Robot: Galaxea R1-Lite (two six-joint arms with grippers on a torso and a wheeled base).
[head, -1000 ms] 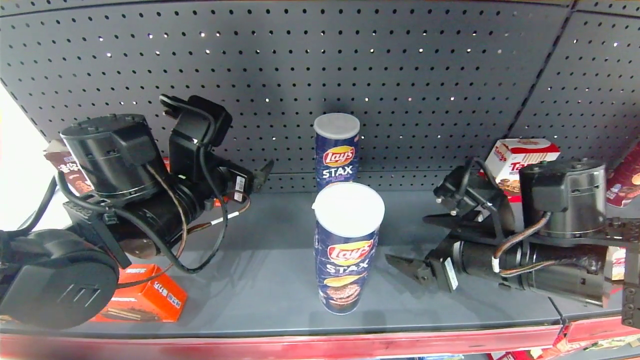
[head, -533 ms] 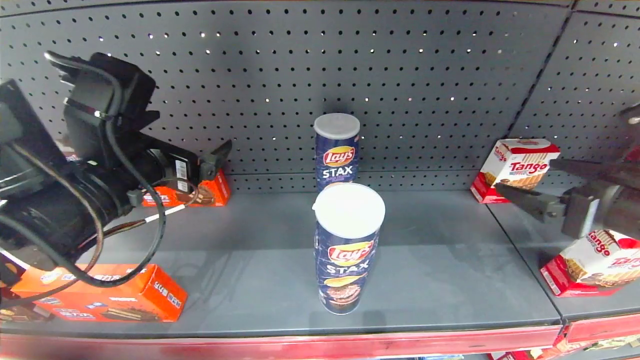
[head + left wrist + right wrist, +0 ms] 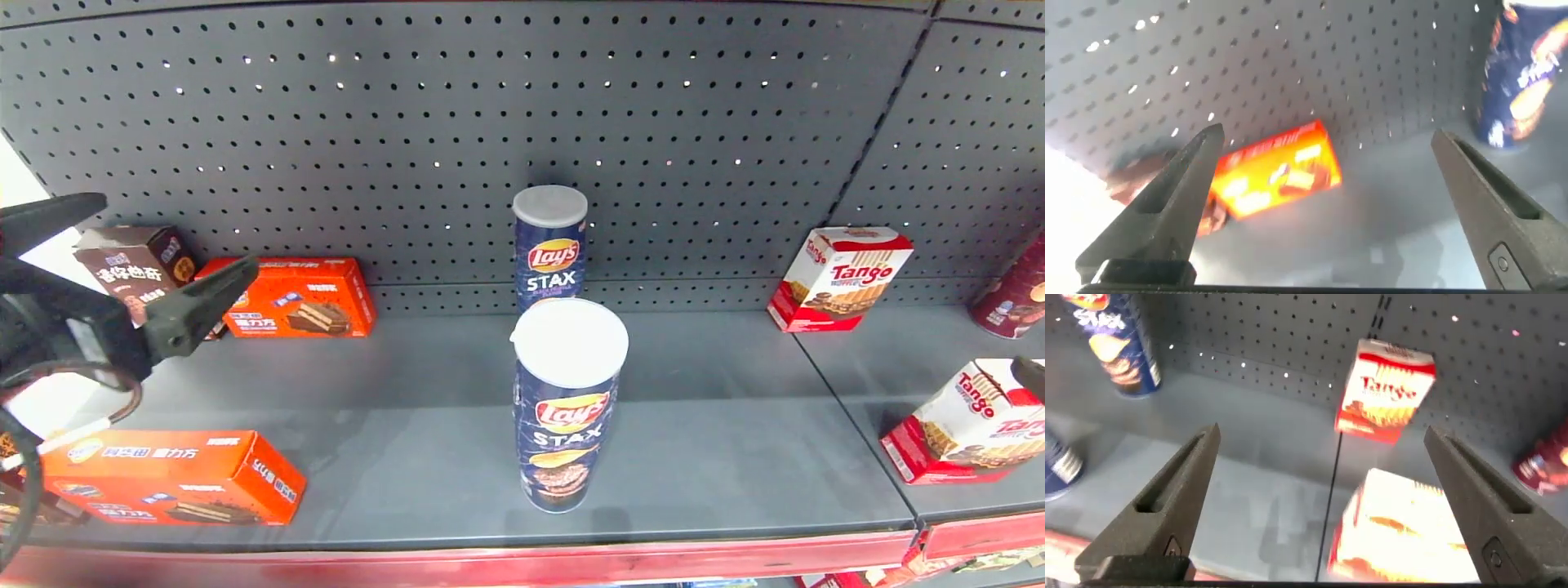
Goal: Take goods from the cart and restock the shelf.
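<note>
A dark-blue cardboard chip can with a white plastic lid (image 3: 565, 408) stands upright near the front lip of the dark grey metal shelf (image 3: 718, 441), with nothing touching it. Directly behind it, against the perforated grey back panel (image 3: 490, 106), stands a second dark-blue chip can with a grey lid (image 3: 549, 245). Both cans have their lids on.

Left of the front can lie a flat orange biscuit box (image 3: 294, 296) at the back and a second orange box (image 3: 171, 478) at the lip, with a brown carton (image 3: 131, 265) farther left. To the can's right are a tilted red-and-white wafer box (image 3: 845, 278), another wafer box (image 3: 971, 425) nearer the lip, and a dark red can (image 3: 1016, 298).

The left claw (image 3: 178, 231) is spread wide and empty, far left of the front can. The right claw (image 3: 1323, 431) is also spread and empty, and faces the wafer boxes.

A second ago both arms closely flanked the front can. They have since drawn out to the sides, uncovering the boxes. The cans have not moved.
</note>
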